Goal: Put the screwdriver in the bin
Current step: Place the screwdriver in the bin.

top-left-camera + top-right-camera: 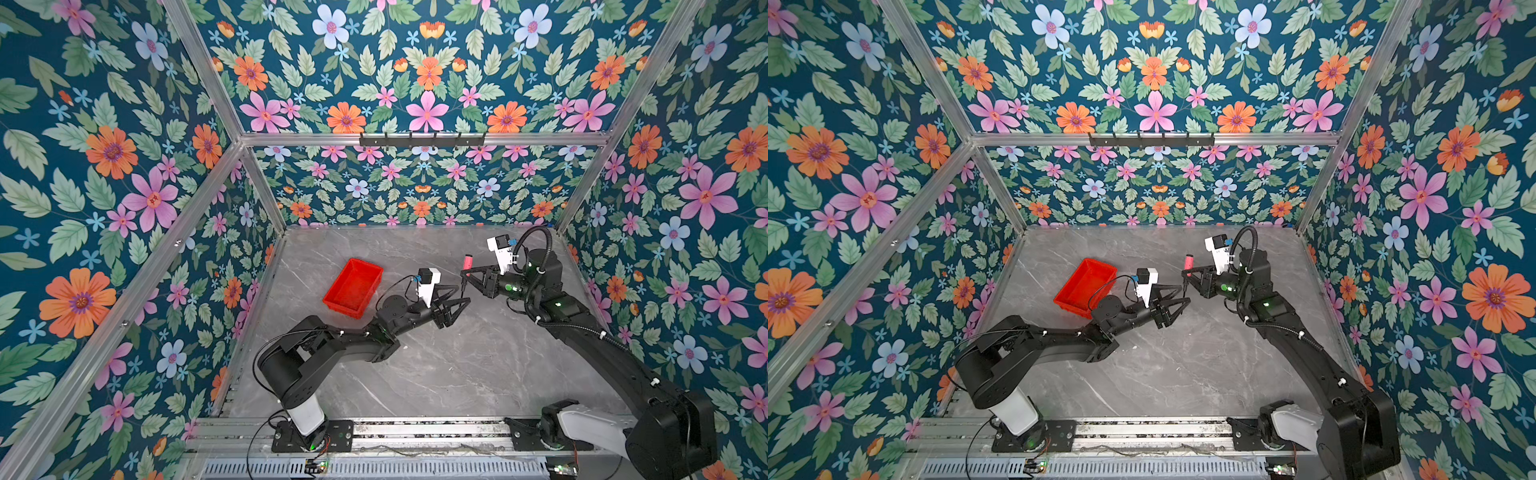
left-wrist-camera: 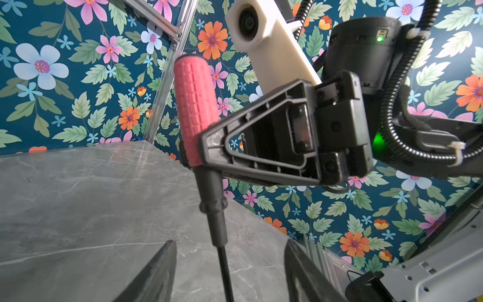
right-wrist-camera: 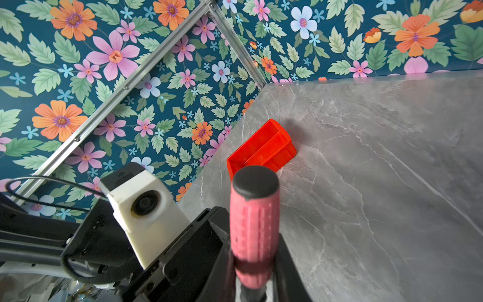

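The screwdriver (image 1: 467,262) (image 1: 1187,262) hangs upright above the table, pink-red handle up and thin black shaft down. My right gripper (image 1: 465,273) (image 1: 1185,273) (image 3: 254,258) is shut on the lower end of its handle (image 3: 254,224). My left gripper (image 1: 464,294) (image 1: 1185,296) (image 2: 230,241) reaches in from below-left. Its fingers (image 2: 162,272) stand on either side of the shaft, open, with a gap on both sides. The handle (image 2: 196,109) shows large in the left wrist view. The red bin (image 1: 353,284) (image 1: 1086,282) (image 3: 261,146) sits empty on the table, left of both grippers.
Flowered walls with aluminium frame posts (image 1: 266,195) close in the grey marble table (image 1: 478,365) on three sides. A black hook rail (image 1: 422,140) hangs on the back wall. Both arm bases stand on a rail (image 1: 415,432) along the front edge.
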